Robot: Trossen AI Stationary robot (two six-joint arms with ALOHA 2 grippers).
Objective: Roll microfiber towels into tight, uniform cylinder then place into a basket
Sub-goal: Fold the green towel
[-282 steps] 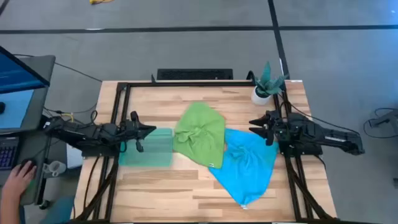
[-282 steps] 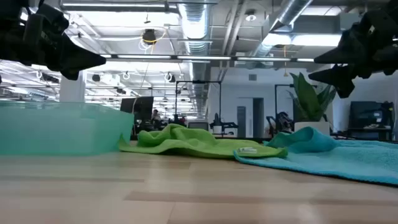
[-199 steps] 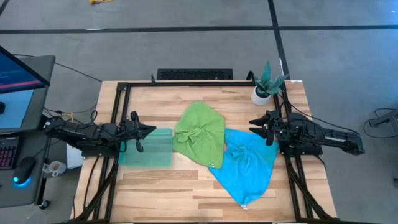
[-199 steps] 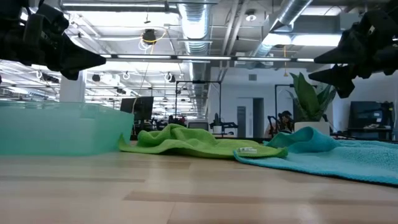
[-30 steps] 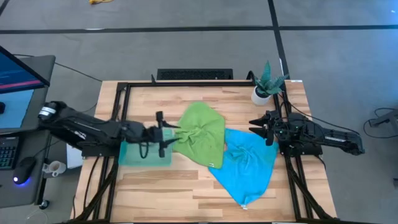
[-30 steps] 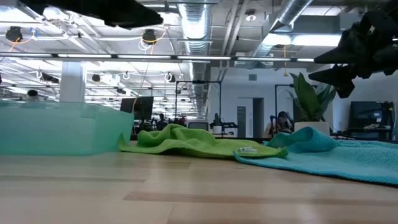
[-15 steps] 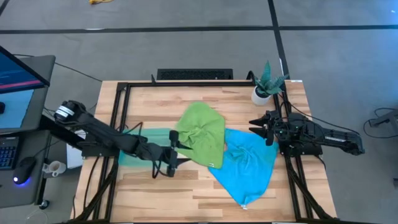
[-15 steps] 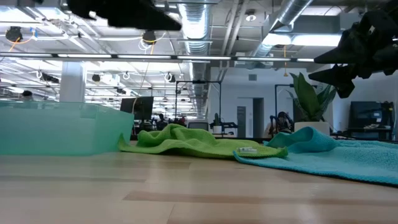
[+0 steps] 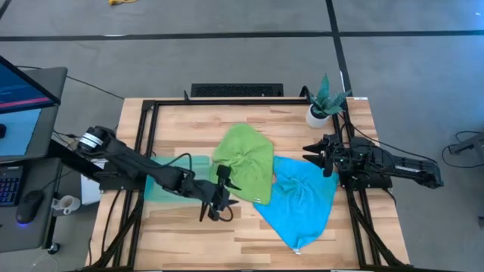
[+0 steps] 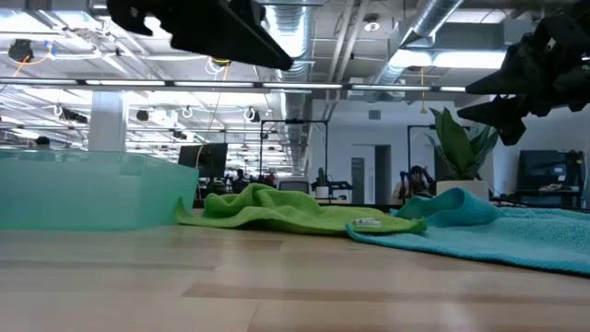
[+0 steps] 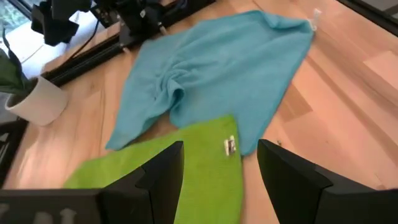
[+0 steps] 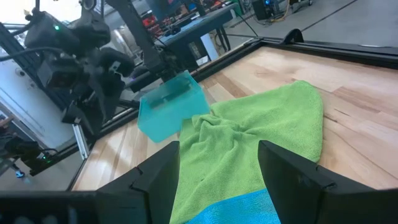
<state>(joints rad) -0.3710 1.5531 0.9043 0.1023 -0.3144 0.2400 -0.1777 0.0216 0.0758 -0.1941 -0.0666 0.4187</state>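
The lime green towel (image 9: 243,162) lies crumpled on the middle of the table, and its near corner with a white label (image 11: 230,146) overlaps the sky blue towel (image 9: 302,200), which is spread toward the near right. The teal basket (image 9: 181,172) stands left of the green towel, partly under my left arm. My left gripper (image 9: 225,198) hovers open just left of the green towel's near edge, above the wood; the left wrist view looks past its fingers (image 11: 163,177) at the label corner. My right gripper (image 9: 314,151) waits open at the table's right edge.
A potted plant in a white pot (image 9: 319,113) stands at the far right corner. A black frame rail (image 9: 227,102) runs along the far edge and the sides. Bare wood (image 9: 197,234) lies along the near edge, left of the blue towel.
My left gripper has swung from above the basket toward the table's near edge and right, sinking a little and tipping further down. It now stands by the green towel's near edge and has opened partway. Both towels, the basket and my right arm have kept still.
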